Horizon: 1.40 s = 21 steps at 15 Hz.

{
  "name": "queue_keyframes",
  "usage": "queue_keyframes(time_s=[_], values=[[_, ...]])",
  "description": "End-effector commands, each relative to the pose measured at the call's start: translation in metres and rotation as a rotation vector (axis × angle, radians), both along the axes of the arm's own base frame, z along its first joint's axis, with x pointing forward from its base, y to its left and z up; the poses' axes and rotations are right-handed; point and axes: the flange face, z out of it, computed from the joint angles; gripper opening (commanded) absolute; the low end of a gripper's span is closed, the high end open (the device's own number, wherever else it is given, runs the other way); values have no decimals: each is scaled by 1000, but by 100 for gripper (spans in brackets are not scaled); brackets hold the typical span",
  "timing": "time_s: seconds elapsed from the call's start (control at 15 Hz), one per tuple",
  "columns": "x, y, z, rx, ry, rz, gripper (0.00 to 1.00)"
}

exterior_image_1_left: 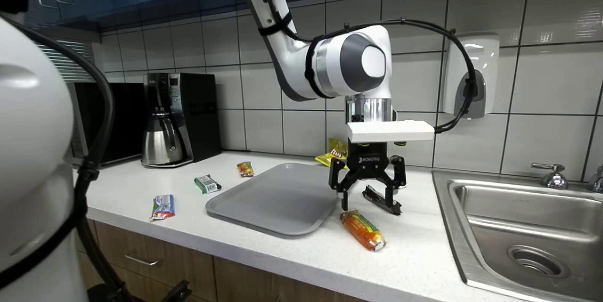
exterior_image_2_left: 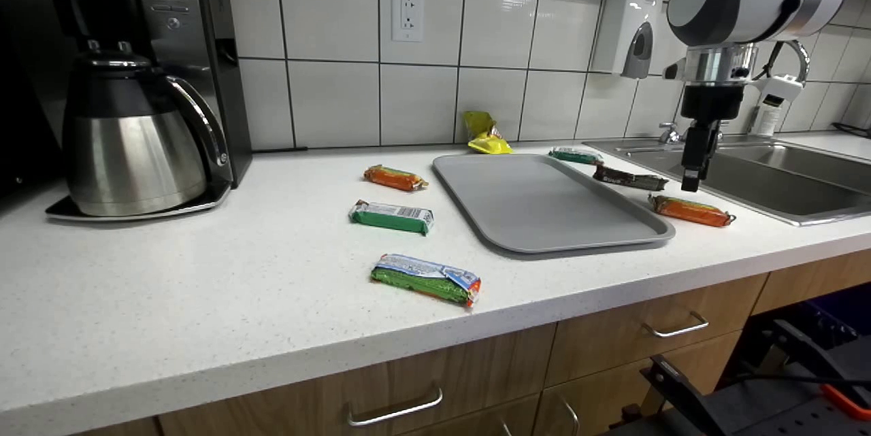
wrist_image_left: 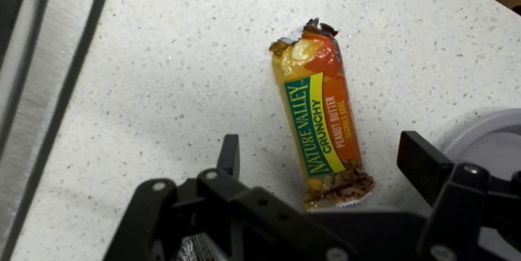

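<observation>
My gripper [exterior_image_1_left: 368, 204] is open and empty, pointing down above the counter right of the grey tray [exterior_image_1_left: 282, 198]. The nearest thing is an orange and yellow granola bar [exterior_image_1_left: 362, 230], also in an exterior view [exterior_image_2_left: 692, 211]. In the wrist view the bar [wrist_image_left: 319, 118] lies flat on the counter, its lower end between the two spread fingers, apart from both. A dark-wrapped bar [exterior_image_1_left: 381, 199] lies beside it, behind the gripper; the wrist view shows only a scrap of it [wrist_image_left: 195, 248]. The tray's rim [wrist_image_left: 480, 130] shows at the wrist view's right.
A steel sink [exterior_image_1_left: 447, 226] lies right of the bars. Left of the tray lie an orange bar [exterior_image_2_left: 395, 178], a green bar [exterior_image_2_left: 391, 217] and a blue-green bar [exterior_image_2_left: 425, 279]. A green bar [exterior_image_2_left: 576, 156] and yellow bag [exterior_image_2_left: 487, 133] lie behind it. A coffee maker [exterior_image_1_left: 181, 118] stands farther left.
</observation>
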Motion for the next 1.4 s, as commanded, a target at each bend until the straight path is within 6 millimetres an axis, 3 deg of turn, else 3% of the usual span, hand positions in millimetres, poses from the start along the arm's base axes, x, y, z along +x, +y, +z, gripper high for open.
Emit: queue_keyframes(time_s=[0.0, 0.4, 1.33], values=[[0, 0, 0, 0, 1, 0, 100], [-3, 5, 2, -15, -28, 51, 100], [-11, 14, -34, -50, -48, 157, 100]])
